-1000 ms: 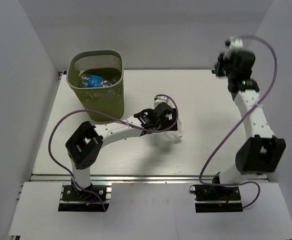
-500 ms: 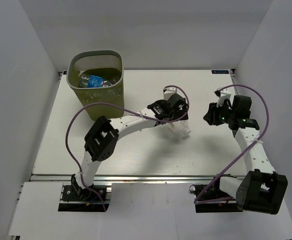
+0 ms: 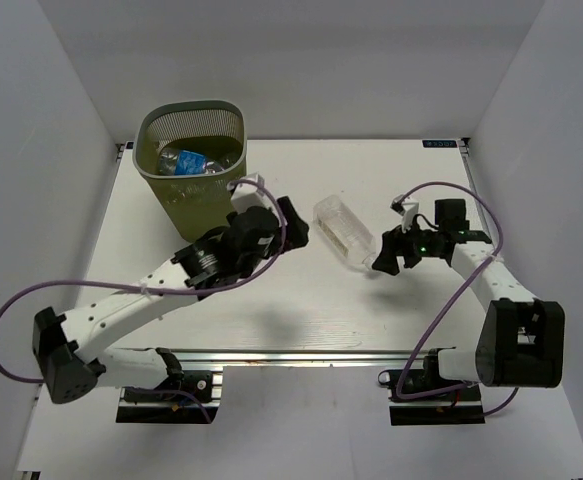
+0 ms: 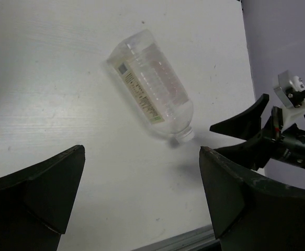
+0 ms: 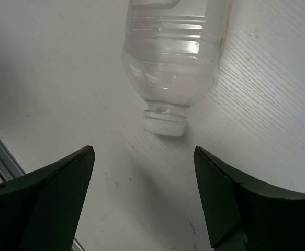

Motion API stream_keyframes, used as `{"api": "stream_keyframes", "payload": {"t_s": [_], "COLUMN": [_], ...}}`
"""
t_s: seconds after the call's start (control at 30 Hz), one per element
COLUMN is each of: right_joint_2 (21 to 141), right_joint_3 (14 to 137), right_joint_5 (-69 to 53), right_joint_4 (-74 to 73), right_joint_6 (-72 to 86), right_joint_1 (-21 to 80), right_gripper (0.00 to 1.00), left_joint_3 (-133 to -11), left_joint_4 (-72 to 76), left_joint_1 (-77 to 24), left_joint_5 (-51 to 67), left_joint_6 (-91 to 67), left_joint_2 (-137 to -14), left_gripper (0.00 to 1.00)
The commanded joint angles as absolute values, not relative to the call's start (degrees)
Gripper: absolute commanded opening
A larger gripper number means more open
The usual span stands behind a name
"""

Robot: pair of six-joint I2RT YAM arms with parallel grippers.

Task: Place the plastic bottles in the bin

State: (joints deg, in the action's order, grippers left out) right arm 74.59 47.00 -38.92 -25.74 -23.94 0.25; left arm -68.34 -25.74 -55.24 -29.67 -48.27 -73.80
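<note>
One clear bottle [image 3: 343, 233] lies on its side on the table [image 3: 411, 180], between our two claws; several others already sit inside the bin [image 3: 211, 200] at the far left corner. Its long axis runs diagonally, base toward the back left, white cap [image 5: 165, 123] toward the near right. That cap end points almost straight at our right gripper [image 3: 386, 252], which sits just beside it. From the right wrist, the cap is centred a little ahead of the two fingers, which stand spread wide with nothing between them, and the bottle's body stretches directly away from the claw. So we judge that a straight push forward would bring the fingers either side of the neck, end-on along the axis. Our left gripper [image 3: 296, 228] is also spread wide and empty. It hangs on the bin side of the bottle, clearly apart from it, and from its wrist view the bottle lies ahead and slantwise, label [image 4: 140, 94] up. The right claw is plainly the nearer, yet the bin lies beyond the left arm, so we think the coming move depends on whether the right takes the neck or the left comes across the body.
</note>
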Motion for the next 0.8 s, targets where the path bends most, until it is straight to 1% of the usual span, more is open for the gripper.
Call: {"api": "stream_keyframes", "payload": {"t_s": [0.0, 0.07, 0.13, 0.23, 0.27, 0.37, 0.47, 0.5, 0.53, 0.6, 0.63, 0.7, 0.73, 0.77], "right_joint_2": [76.37, 78.21, 79.54, 82.35, 83.05, 86.12, 87.98, 88.07, 88.33, 87.89, 86.59, 84.83, 83.42, 82.8], "right_joint_3": [45.7, 45.09, 45.0, 45.61, 46.31, 47.63, 48.51, 48.6, 48.69, 48.6, 48.52, 48.78, 49.91, 50.36], "right_joint_5": [-37.45, -36.22, -32.36, -28.48, -25.0, -21.54, -20.75, -21.0, -21.01, -21.88, -22.15, -24.15, -25.04, -26.61], "right_joint_4": [-20.92, -19.26, -16.44, -12.06, -11.52, -9.85, -8.79, -8.62, -8.53, -8.88, -9.22, -10.63, -12.9, -13.88], "right_joint_6": [-24.79, -23.47, -21.89, -19.34, -17.42, -15.83, -15.03, -15.2, -15.47, -15.82, -16.78, -17.75, -19.41, -19.42], "right_joint_1": [3.07, 4.74, 7.02, 9.13, 9.58, 10.81, 11.86, 12.04, 12.22, 12.39, 12.48, 12.48, 12.48, 12.39], "right_gripper": [0.82, 0.8, 0.8, 0.79, 0.79, 0.79, 0.72, 0.68, 0.56, 0.42, 0.29, 0.17, 0.06, 0.0], "left_joint_3": [-61.2, -59.51, -58.36, -58.36, -58.36, -58.36, -57.31, -57.3, -57.3, -56.78, -56.78, -56.25, -55.47, -54.15], "left_joint_4": [-29.44, -29.97, -30.75, -32.42, -33.04, -33.66, -34.71, -34.72, -35.41, -36.03, -36.82, -37.52, -38.23, -38.23], "left_joint_1": [-55.55, -55.55, -56.07, -56.07, -56.6, -56.6, -57.12, -57.13, -57.13, -57.13, -57.13, -57.13, -57.13, -57.13], "left_joint_5": [-29.72, -28.22, -27.69, -27.69, -27.69, -28.82, -29.35, -29.36, -29.36, -29.36, -29.36, -29.36, -29.36, -29.36], "left_joint_6": [-52.55, -53.43, -54.05, -54.05, -54.05, -54.67, -55.28, -55.89, -55.9, -56.43, -56.43, -56.95, -56.95, -56.95], "left_joint_2": [-69.97, -68.56, -67.94, -67.42, -67.41, -65.92, -64.52, -63.9, -63.9, -63.37, -62.76, -61.44, -60.74, -59.34], "left_gripper": [1.0, 1.0, 1.0, 1.0, 1.0, 1.0, 1.0, 1.0, 1.0, 1.0, 1.0, 1.0, 1.0, 1.0]}}
